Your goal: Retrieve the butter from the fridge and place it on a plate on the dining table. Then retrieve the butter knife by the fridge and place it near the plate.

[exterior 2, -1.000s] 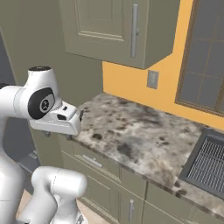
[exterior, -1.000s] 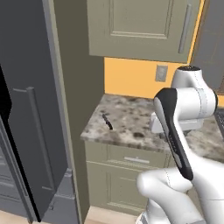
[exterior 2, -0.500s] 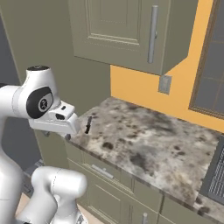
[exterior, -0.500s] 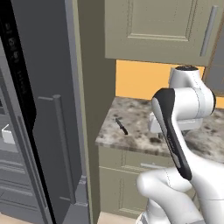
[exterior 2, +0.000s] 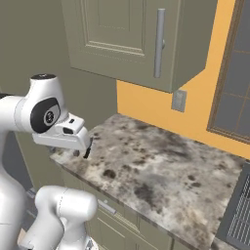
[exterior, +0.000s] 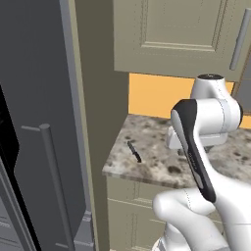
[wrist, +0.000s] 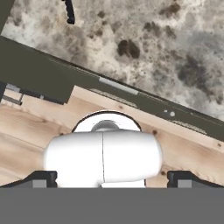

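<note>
The butter knife (exterior: 134, 151) is slim and black and lies on the marbled wall counter (exterior: 162, 166), near its left end beside the fridge (exterior: 34, 112). In the right base view the butter knife (exterior 2: 88, 146) peeks out from behind my hand. In the hand view the butter knife (wrist: 69, 13) sits at the top left, far from my gripper (wrist: 112, 178). The gripper is open, points down toward the floor in front of the counter, and holds nothing. The butter, the plate and the dining table are out of view.
Beige upper cupboards (exterior 2: 127, 34) hang over the counter against an orange wall with an outlet (exterior 2: 179, 100). A sink (exterior 2: 239, 215) lies at the counter's right end. Drawers (wrist: 109, 85) front the counter above a wooden floor (wrist: 26, 131). The fridge has a long bar handle (exterior: 54, 186).
The base has driven, so both base views have shifted. The counter and the knife now look closer, and the fridge takes up more of the left base view. The gripper stays open.
</note>
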You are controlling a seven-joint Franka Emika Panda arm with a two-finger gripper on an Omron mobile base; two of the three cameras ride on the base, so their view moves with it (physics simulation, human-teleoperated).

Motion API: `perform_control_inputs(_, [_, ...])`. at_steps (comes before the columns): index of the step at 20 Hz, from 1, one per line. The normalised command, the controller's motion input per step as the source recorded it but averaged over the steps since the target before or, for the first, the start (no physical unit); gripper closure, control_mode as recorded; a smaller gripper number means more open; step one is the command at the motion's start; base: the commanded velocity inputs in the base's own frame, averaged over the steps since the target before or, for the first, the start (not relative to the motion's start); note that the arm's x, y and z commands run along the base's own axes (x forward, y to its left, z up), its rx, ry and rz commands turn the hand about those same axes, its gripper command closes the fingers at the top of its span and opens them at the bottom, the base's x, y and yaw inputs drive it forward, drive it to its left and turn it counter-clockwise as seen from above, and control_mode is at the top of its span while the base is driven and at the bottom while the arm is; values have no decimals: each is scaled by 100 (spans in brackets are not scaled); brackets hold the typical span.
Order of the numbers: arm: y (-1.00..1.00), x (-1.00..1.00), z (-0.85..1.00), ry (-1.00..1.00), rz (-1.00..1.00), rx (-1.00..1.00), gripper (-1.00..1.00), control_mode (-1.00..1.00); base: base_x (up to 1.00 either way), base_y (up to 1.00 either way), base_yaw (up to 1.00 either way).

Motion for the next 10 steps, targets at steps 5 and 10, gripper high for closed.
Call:
perform_control_inputs(5, [0, 0, 0, 0, 0, 0, -100, -100, 0, 0, 0])
perform_control_inputs(10, [17, 34, -20, -7, 0, 1, -100, -100, 0, 0, 0])
